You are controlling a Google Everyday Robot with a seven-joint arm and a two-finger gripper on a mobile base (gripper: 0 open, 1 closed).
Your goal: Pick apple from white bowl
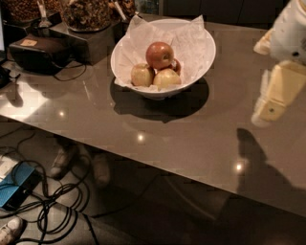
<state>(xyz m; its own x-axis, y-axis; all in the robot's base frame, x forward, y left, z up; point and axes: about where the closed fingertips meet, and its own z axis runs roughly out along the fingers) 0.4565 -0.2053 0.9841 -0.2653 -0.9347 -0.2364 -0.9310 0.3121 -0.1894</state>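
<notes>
The white bowl (pixel 196 72), lined with crinkled white paper, stands on the grey table at the upper middle. The deep red-brown apple (pixel 159 54) sits on top of the pile in it, stem dimple up. Two pale yellow-green apples (pixel 142 75) lie in front of it, and a smaller red-orange apple (pixel 175 65) peeks out to its right. My gripper (pixel 267 107) hangs above the table at the right edge of the view, well to the right of the bowl and apart from it, pointing down.
A dark box with a cable (pixel 40 52) and jars of dried food (pixel 86 13) stand at the table's back left. The table's front edge (pixel 119 155) runs diagonally. Cables (pixel 52 201) and a blue device (pixel 16 189) lie on the floor below.
</notes>
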